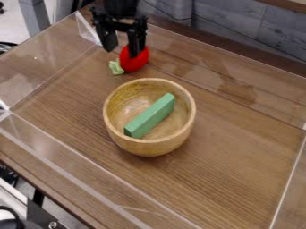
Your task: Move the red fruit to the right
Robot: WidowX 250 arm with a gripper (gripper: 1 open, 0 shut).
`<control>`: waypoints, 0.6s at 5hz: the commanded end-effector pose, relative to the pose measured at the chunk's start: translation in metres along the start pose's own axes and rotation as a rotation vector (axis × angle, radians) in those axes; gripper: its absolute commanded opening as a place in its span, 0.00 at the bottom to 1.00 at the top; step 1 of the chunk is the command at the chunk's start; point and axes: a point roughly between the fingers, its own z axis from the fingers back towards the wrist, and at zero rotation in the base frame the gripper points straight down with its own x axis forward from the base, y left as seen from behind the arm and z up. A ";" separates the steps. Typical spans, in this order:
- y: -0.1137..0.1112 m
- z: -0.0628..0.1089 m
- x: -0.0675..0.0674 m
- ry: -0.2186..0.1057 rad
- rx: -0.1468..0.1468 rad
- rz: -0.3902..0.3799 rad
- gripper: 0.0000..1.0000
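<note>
the claw (123,43) is wide, and it is over the red strawberry (135,58). this strawberry lies on the wooden bench (227,107), near the bowl (111,114), which contains a green block (150,116).

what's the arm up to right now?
The gripper is open over the red fruit at the far side of the table, apparently lining up to grasp it. The fruit sits on the tabletop with its green leafy cap toward the near left of the picture. Nearer the camera is a wooden bowl with a green block in it, which the arm isn't handling. The move to the right hasn't been made.
</note>
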 end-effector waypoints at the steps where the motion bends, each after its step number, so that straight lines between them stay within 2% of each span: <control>1: 0.004 0.023 0.017 -0.077 0.013 -0.061 1.00; 3: -0.014 0.015 0.012 -0.085 0.010 -0.080 1.00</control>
